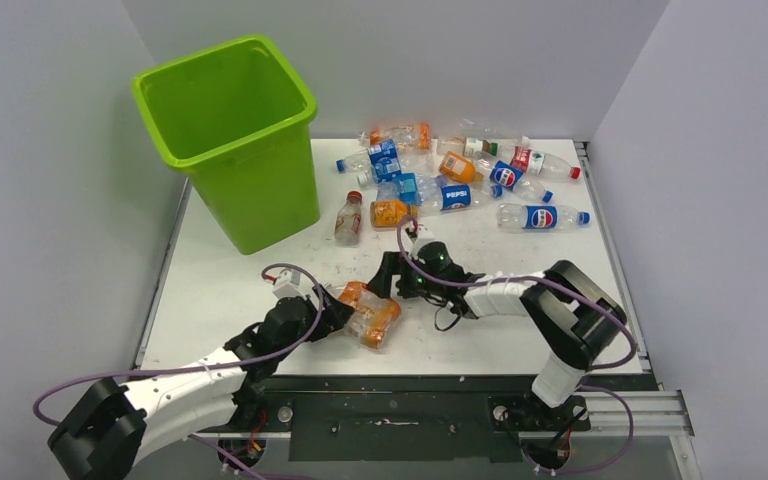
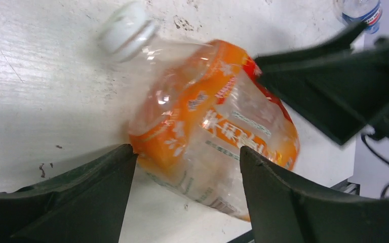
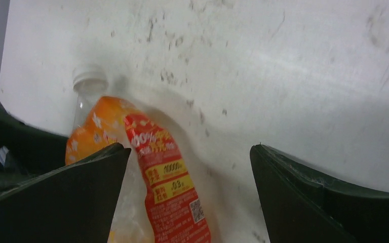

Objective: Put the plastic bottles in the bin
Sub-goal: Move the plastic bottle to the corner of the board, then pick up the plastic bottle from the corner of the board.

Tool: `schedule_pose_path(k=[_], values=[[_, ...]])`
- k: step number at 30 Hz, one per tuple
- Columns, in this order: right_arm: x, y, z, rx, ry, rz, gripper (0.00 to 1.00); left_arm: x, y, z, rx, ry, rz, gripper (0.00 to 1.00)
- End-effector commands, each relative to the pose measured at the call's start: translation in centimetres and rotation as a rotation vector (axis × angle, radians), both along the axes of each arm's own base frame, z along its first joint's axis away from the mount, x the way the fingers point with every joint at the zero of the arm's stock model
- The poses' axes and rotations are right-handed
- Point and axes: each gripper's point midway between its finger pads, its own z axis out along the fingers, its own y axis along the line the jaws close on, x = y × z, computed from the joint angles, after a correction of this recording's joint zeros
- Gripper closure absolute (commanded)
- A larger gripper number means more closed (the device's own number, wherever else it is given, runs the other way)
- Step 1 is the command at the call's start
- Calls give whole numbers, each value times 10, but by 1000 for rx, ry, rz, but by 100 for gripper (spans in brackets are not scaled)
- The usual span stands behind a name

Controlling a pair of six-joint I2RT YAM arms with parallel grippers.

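Landmark: the tall square lime-green plastic bin (image 1: 260, 190), upright at the far-L corner of the white worktop (image 1: 220, 290).

The crumpled clear plastic bottle w/ the orange label (image 1: 370, 315) lies on its side on the worktop. It's well apart from the bin, off its near-R corner, toward the arm bases. Its white cap (image 2: 126, 30) is on.

Your L gripper (image 2: 185, 152) is at that bottle, one finger by its edge, the other over its body. Both fingers look to touch it, but you can't tell from these views if it's actually clamped.

Your R gripper (image 3: 190, 147) sits just beside the same bottle, on the side away from the bin. Jaws are spread wide w/ mostly bare worktop btwn them, one finger next to the label, holding nothing.

The other clear plastic bottles (image 1: 455, 197), w/ blue, orange & red labels, lie in a loose heap R of the bin, along the far edge of the worktop. One lone clear bottle w/ a red cap (image 1: 348, 218) lies near the bin's R wall, btwn bin & heap.
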Motion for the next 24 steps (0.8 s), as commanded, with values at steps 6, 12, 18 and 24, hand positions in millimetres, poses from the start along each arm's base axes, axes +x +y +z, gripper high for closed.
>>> schedule_pose_path(k=[6,12,18,24], values=[[-75,-26,9,81,19,-46,1,11,-18,11,-44,-58,-103,41],[-89,-41,10,107,30,-68,5,9,-38,23,-110,-117,-200,51],[-97,-27,16,189,85,-19,5,8,-51,24,-138,-120,-258,51],[-104,-8,14,227,166,41,3,14,-58,25,-134,-133,-273,56]])
